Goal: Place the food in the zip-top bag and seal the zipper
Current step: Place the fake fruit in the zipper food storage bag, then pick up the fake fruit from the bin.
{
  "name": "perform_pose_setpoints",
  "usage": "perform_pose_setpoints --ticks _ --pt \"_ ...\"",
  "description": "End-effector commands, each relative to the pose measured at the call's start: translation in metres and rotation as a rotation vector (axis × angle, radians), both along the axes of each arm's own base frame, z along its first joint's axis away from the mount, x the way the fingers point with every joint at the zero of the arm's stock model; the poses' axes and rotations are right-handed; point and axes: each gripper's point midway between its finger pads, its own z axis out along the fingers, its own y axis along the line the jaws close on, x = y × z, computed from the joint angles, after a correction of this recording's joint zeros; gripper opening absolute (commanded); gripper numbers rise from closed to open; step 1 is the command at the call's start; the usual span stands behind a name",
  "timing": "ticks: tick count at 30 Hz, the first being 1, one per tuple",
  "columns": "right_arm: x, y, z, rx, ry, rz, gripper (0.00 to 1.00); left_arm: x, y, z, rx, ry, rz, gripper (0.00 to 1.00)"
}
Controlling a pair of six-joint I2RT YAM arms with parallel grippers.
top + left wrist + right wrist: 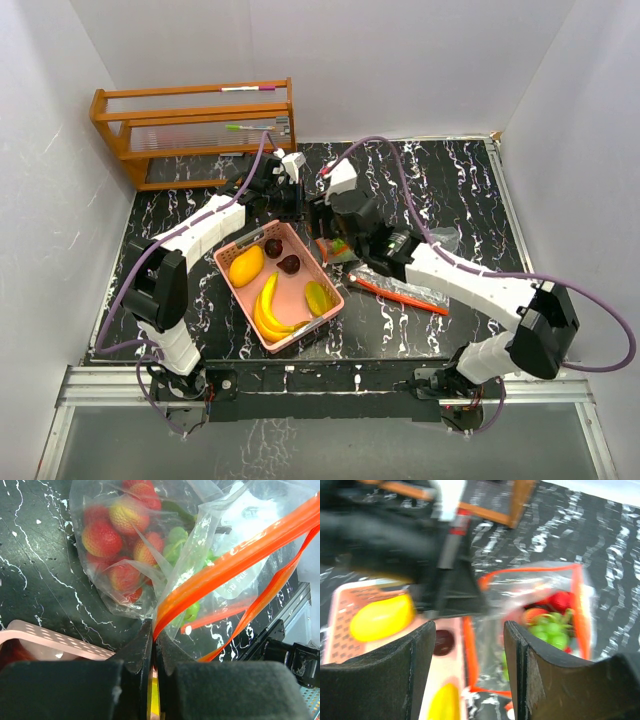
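Observation:
The clear zip-top bag (220,575) with an orange zipper lies on the black table and holds red strawberry pieces (102,537) and green pieces (177,542). My left gripper (153,645) is shut on the bag's orange zipper edge. My right gripper (470,675) hovers open over the seam between the bag (540,595) and the basket, with nothing between its fingers. More food sits in the pink basket (300,290): a yellow banana bunch (268,310), a yellow-orange mango (246,266), two dark red fruits (289,264) and a yellow-green piece (318,298).
A wooden rack (195,125) stands at the back left. White walls close in the table on three sides. An orange zipper strip (400,292) with clear plastic lies to the right of the basket.

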Motion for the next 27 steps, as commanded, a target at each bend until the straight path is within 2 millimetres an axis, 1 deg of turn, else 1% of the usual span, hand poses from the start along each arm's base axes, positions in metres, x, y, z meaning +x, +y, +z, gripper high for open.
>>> perform_pose_setpoints --ticks 1,3,5,10,13,16,17,18,21,22,23,27 --pt "-0.041 0.064 0.023 0.055 0.011 0.240 0.59 -0.002 -0.003 0.028 -0.042 -0.041 -0.016 0.00" --pt "-0.056 0.081 0.009 0.068 0.063 0.298 0.59 -0.002 -0.002 0.028 -0.042 -0.042 -0.016 0.00" --pt "-0.065 0.094 -0.008 0.062 0.109 0.335 0.59 -0.003 -0.002 0.026 -0.039 -0.039 -0.014 0.00" --pt "-0.071 0.107 -0.049 0.049 0.186 0.347 0.60 -0.003 -0.001 0.024 -0.036 -0.039 -0.011 0.00" --pt "-0.063 0.103 -0.072 0.071 0.206 0.265 0.66 -0.003 -0.001 0.025 -0.036 -0.042 -0.011 0.00" --pt "-0.053 0.098 -0.095 0.100 0.232 0.153 0.68 -0.003 0.000 0.024 -0.031 -0.042 -0.012 0.00" --pt "-0.051 0.098 -0.098 0.117 0.235 0.128 0.68 -0.003 0.000 0.024 -0.031 -0.043 -0.014 0.00" --pt "-0.048 0.101 -0.105 0.121 0.244 0.113 0.68 -0.004 0.000 0.024 -0.031 -0.041 -0.015 0.00" --pt "-0.040 0.110 -0.113 0.133 0.257 0.081 0.70 -0.005 0.000 0.026 -0.033 -0.047 -0.021 0.00" --pt "-0.037 0.112 -0.124 0.117 0.271 0.062 0.70 -0.005 0.000 0.026 -0.033 -0.049 -0.022 0.00" --pt "-0.034 0.113 -0.130 0.110 0.281 0.041 0.70 -0.005 0.000 0.027 -0.033 -0.050 -0.023 0.00" --pt "-0.024 0.106 -0.145 0.112 0.290 -0.070 0.72 -0.005 -0.001 0.028 -0.040 -0.054 -0.028 0.00"
